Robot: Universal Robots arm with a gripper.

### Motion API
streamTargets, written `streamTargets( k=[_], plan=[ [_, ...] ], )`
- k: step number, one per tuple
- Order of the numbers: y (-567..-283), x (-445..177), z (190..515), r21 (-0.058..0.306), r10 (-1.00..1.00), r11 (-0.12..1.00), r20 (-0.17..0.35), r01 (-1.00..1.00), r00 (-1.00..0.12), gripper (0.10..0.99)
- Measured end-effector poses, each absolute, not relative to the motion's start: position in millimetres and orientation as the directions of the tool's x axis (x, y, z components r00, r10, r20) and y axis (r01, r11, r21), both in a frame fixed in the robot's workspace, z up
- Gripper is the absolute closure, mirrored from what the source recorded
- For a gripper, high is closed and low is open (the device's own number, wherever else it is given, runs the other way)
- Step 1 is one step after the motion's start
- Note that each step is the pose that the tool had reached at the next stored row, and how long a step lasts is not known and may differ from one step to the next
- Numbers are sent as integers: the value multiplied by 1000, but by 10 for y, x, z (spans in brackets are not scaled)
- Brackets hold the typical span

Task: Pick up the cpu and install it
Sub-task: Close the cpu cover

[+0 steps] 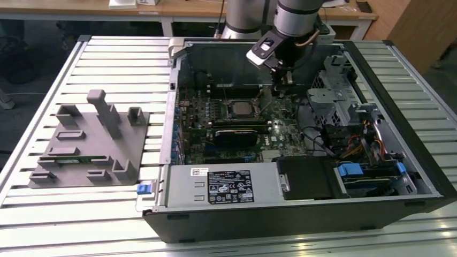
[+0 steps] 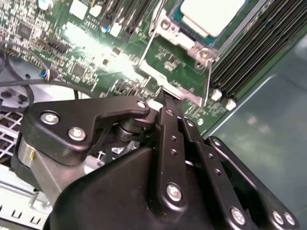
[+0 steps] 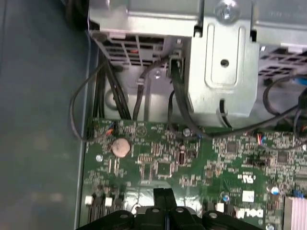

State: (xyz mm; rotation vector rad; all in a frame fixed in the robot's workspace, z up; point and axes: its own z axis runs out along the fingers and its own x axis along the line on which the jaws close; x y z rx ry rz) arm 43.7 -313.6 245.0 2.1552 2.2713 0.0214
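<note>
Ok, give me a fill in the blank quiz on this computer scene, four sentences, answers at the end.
1. The cpu sits in the ___ of the motherboard, not in the claw.
2. The claw is ___, with no gap showing at its tip.
3. The grey fixture tray lies to the exterior view's ___ of the computer case.
4. The motherboard is coloured ___.
Missing words: socket; shut; left; green.

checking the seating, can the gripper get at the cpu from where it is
Probably yes: the cpu lies bare-topped in its socket close beside the shut gripper, with the socket's metal latch frame and levers between them.
</note>
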Motion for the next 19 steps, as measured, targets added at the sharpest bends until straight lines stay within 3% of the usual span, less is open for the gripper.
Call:
streamTargets(
  k=[19],
  plan=[
    [-3136, 324, 2449, 17, 999, 52, 2, 998, -52, 980]
  ],
)
